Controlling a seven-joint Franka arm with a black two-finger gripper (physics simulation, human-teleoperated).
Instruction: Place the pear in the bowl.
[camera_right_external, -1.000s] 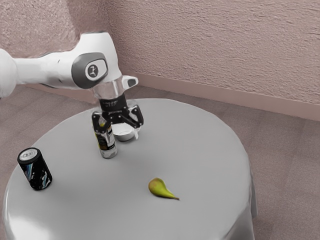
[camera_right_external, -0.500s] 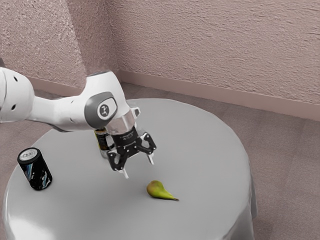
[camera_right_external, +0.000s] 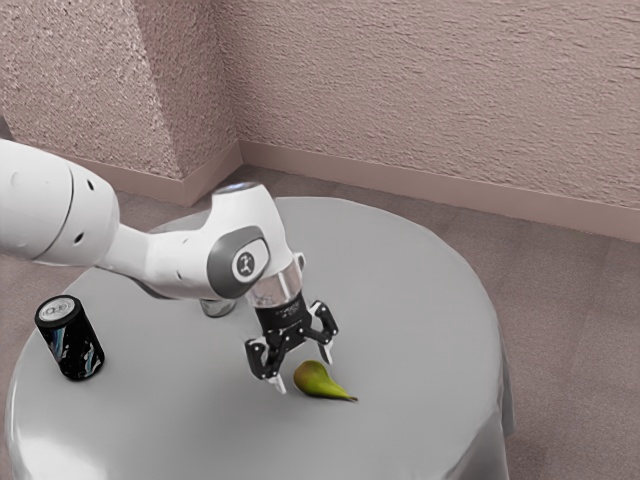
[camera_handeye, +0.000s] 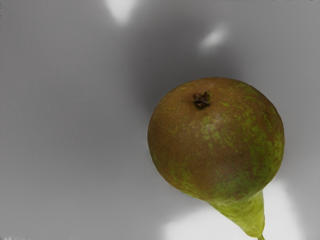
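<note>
My gripper is low over the table in the exterior view, its two fingers spread apart at the pear's round end. The pear lies on its side, green with a brownish fat end, its stem pointing to the exterior view's right. In the wrist view the pear appears large, its brown bottom facing the camera and the narrow green neck beyond. The bowl is hidden behind the arm in the exterior view.
A black can stands toward the exterior view's left on the round grey table. The base of another can peeks out beneath the arm.
From above the bowl and the partly hidden can, my gripper has come down and across to the exterior view's right, to the pear. The arm now covers the bowl.
</note>
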